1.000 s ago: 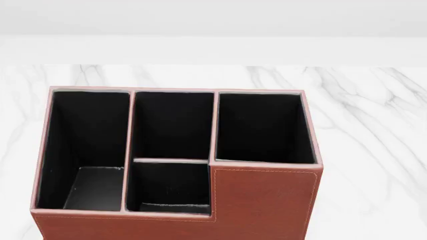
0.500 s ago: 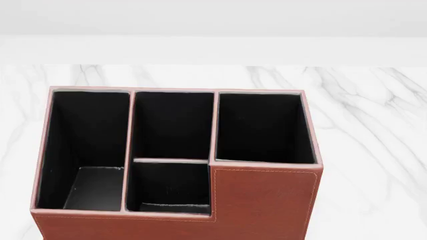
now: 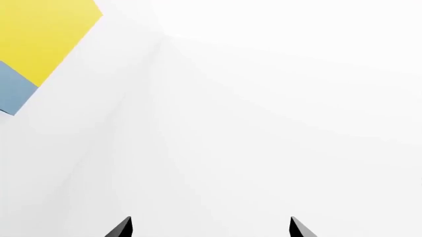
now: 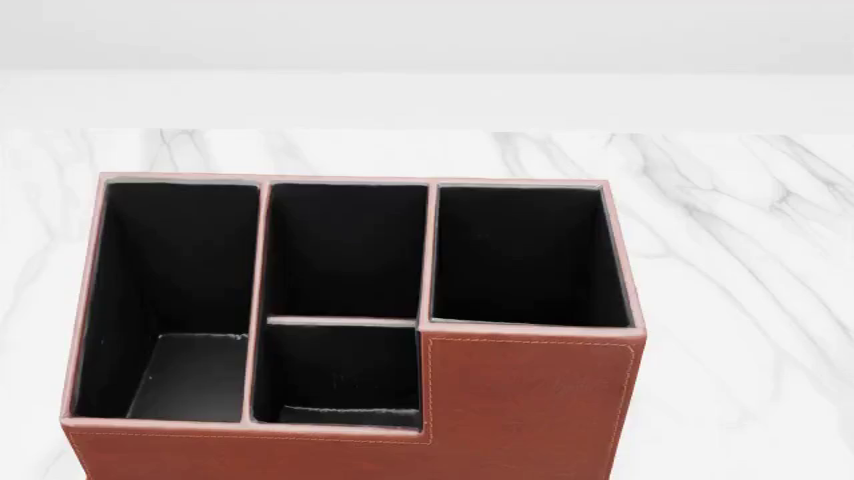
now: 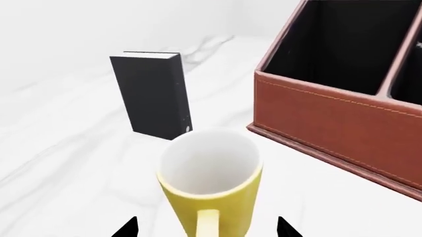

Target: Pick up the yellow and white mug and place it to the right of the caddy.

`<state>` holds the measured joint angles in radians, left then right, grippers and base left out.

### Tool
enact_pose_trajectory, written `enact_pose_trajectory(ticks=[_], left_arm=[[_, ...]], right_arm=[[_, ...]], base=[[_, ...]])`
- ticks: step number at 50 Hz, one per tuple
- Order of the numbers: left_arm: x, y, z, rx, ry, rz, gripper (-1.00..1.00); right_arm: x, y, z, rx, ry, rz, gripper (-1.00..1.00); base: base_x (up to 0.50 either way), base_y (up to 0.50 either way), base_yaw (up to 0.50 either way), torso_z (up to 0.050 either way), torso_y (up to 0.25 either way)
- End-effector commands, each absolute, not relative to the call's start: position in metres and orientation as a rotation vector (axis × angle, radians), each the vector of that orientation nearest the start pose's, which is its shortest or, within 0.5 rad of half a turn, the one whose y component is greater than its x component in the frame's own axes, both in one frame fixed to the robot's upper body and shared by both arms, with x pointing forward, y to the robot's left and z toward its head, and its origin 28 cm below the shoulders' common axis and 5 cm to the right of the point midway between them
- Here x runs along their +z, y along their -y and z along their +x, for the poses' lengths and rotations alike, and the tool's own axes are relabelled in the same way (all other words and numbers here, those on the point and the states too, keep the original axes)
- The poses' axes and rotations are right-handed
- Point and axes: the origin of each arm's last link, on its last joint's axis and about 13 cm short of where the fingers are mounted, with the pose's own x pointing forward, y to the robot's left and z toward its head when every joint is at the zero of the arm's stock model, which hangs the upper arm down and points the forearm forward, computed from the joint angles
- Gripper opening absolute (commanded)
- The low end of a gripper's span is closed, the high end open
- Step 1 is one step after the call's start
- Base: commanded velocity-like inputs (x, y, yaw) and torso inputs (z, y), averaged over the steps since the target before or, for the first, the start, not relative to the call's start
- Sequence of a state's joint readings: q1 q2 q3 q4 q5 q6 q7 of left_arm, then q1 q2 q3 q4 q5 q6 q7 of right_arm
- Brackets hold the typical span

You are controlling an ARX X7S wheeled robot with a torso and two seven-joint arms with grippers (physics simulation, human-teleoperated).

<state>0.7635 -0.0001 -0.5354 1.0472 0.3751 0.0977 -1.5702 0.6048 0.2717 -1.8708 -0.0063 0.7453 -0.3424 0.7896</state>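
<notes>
The yellow and white mug (image 5: 218, 195) stands upright on the marble top in the right wrist view, its white inside showing and its yellow handle facing the camera. My right gripper (image 5: 206, 228) is open, one fingertip on each side of the mug with a gap to its wall. The reddish-brown caddy (image 5: 329, 113) stands close beside the mug. In the head view the caddy (image 4: 534, 390) fills the lower middle with its black compartments; the mug and both arms are out of that view. My left gripper (image 3: 209, 228) is open with nothing between its fingers, facing a white surface.
A black upright book (image 5: 148, 96) with a white edge stands on the marble beyond the mug. A yellow and blue panel (image 3: 39, 44) shows at a corner of the left wrist view. White marble table (image 4: 747, 250) extends to the caddy's right.
</notes>
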Motion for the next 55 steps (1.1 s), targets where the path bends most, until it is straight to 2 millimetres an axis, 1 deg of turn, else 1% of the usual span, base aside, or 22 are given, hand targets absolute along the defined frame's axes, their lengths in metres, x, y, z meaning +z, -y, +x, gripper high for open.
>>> enact_pose_trajectory(ticks=[1,11,18,23,38,55], left_arm=[[0.160,-0.277,0.038,1.799,0.914,0.413,1.00],[0.160,-0.277,0.037,1.798,0.913,0.412,1.00],[0.159,-0.276,0.038,1.797,0.912,0.413,1.00],[0.160,-0.278,0.037,1.799,0.916,0.413,1.00],[0.158,-0.275,0.041,1.794,0.914,0.417,1.00],[0.158,-0.274,0.041,1.794,0.914,0.418,1.00]], right_arm=[[-0.002,-0.038,0.116,0.812,-0.227,0.018,1.00],[-0.010,-0.045,0.121,0.826,-0.249,0.000,1.00],[-0.012,-0.047,0.125,0.827,-0.256,-0.004,1.00],[-0.019,-0.048,0.128,0.832,-0.270,-0.011,1.00],[-0.029,-0.054,0.133,0.834,-0.299,-0.011,1.00],[-0.033,-0.057,0.137,0.856,-0.321,0.003,1.00]], base=[[0.00,0.00,0.00,0.000,0.000],[0.00,0.00,0.00,0.000,0.000],[0.00,0.00,0.00,0.000,0.000],[0.00,0.00,0.00,0.000,0.000],[0.00,0.00,0.00,0.000,0.000],[0.00,0.00,0.00,0.000,0.000]])
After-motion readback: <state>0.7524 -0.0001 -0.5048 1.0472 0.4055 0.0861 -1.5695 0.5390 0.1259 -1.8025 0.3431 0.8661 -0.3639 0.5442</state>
